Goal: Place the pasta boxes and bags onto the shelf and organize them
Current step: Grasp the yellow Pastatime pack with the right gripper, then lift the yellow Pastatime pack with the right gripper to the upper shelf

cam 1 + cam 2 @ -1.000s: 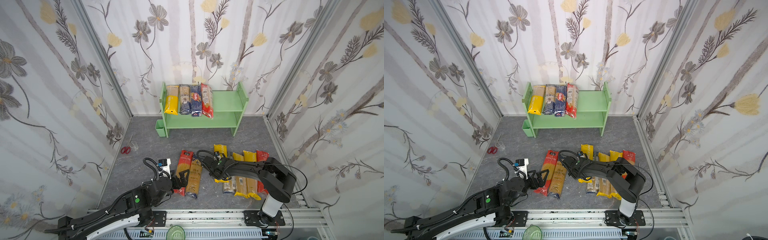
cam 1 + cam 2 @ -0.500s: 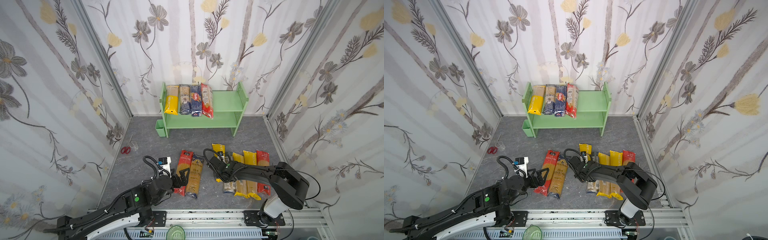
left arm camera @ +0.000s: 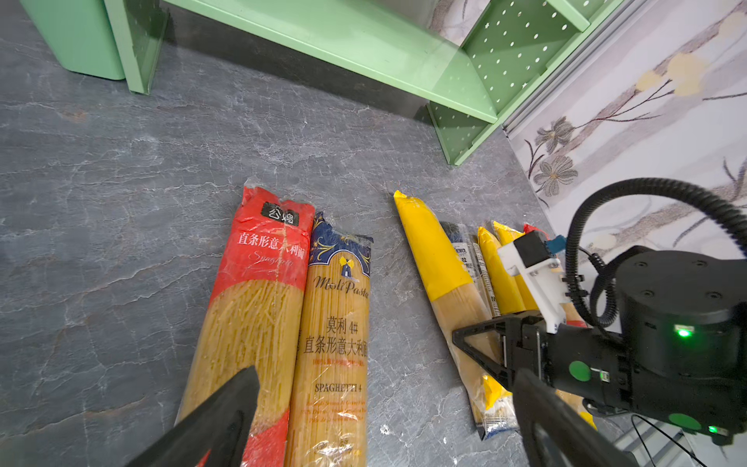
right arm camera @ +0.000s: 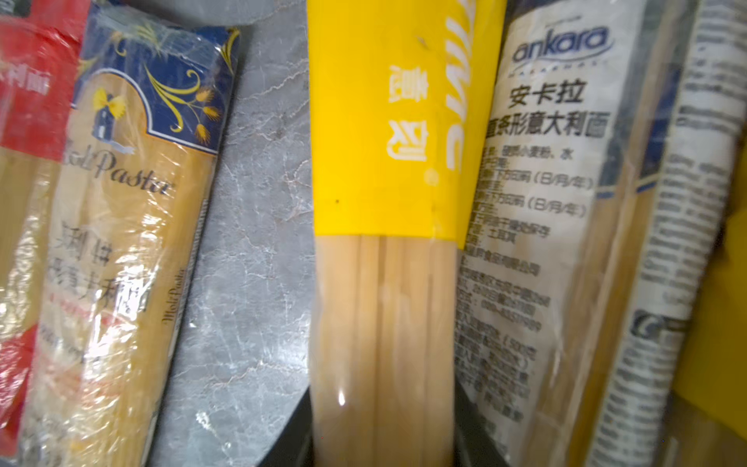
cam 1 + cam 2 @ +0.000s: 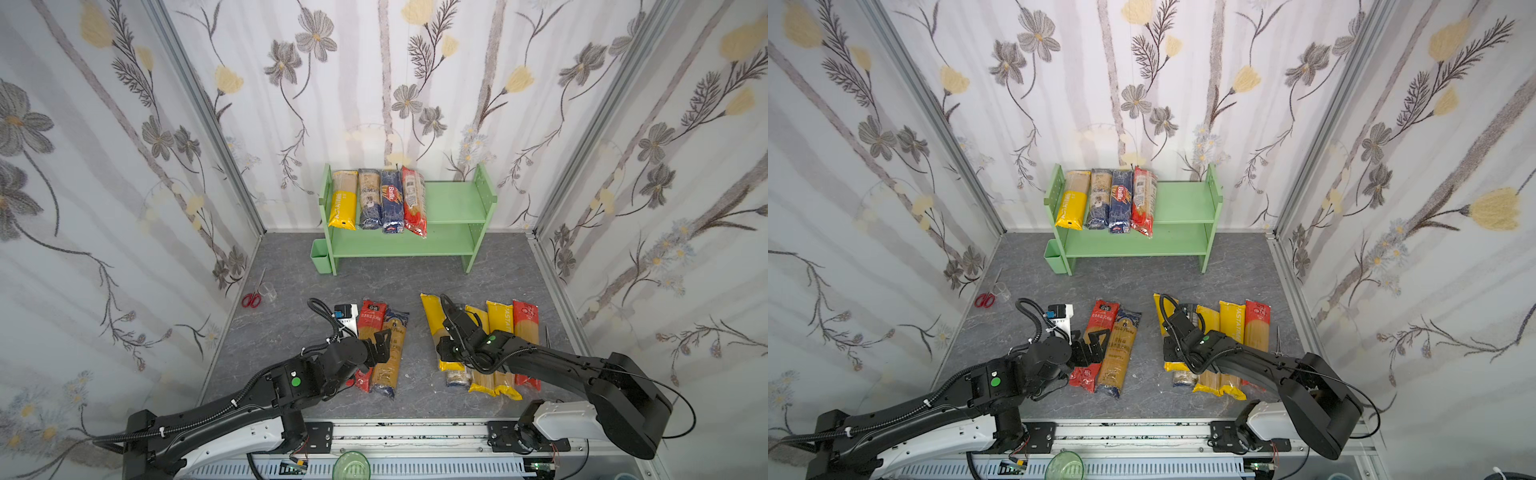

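Grey marbled floor (image 5: 374,282), flowered walls all round. Green shelf (image 5: 453,203) at the far wall, four packs on the left end of its top tier.

Right gripper (image 5: 445,349) is clamped across the yellow-ended spaghetti pack (image 4: 388,121), leftmost of the right-hand cluster. It grips the clear section toward the near end. Lifted or not, hard to tell.

Left gripper (image 3: 386,376) has fingers wide apart and holds nothing, above the red-ended pack (image 3: 262,258) and MoliPasta pack (image 3: 339,323).

Packs look light, stiff as bundles, with brittle strands and slick film. Best held nearer mid-length, or the far end will likely dip.
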Controlling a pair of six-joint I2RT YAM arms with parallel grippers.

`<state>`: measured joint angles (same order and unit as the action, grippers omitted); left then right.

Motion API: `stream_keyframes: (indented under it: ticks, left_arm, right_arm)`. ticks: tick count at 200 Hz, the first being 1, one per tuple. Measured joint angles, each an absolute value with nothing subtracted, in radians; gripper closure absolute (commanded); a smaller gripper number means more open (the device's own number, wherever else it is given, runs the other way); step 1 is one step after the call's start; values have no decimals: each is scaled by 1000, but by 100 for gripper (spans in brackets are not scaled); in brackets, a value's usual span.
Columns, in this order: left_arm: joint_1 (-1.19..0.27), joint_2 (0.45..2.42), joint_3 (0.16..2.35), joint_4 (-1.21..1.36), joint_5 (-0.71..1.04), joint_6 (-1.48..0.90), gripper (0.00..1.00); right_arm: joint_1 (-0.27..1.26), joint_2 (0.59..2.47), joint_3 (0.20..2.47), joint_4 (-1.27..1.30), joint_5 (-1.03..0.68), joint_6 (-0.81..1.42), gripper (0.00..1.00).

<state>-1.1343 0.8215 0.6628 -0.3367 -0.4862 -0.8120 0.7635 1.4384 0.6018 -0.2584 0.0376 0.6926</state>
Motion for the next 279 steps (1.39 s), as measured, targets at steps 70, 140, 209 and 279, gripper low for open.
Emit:
stream_keyframes:
  ticks: [70, 140, 209, 279]
  left_arm:
    - [-1134, 1040, 801, -336, -490, -807, 0]
    - [-1119, 1155, 919, -336, -485, -760, 0]
    - [-1099, 1271, 1037, -334, -461, -685, 0]
    - [-1064, 1342, 1116, -333, -437, -599, 0]
  right_arm:
    - [679, 1263, 575, -276, -73, 635, 100]
    - [636, 1033, 610, -395, -135, 588, 100]
    - [622, 923, 855, -574, -97, 521, 100]
    - [572, 1114, 1201, -640, -27, 441, 99]
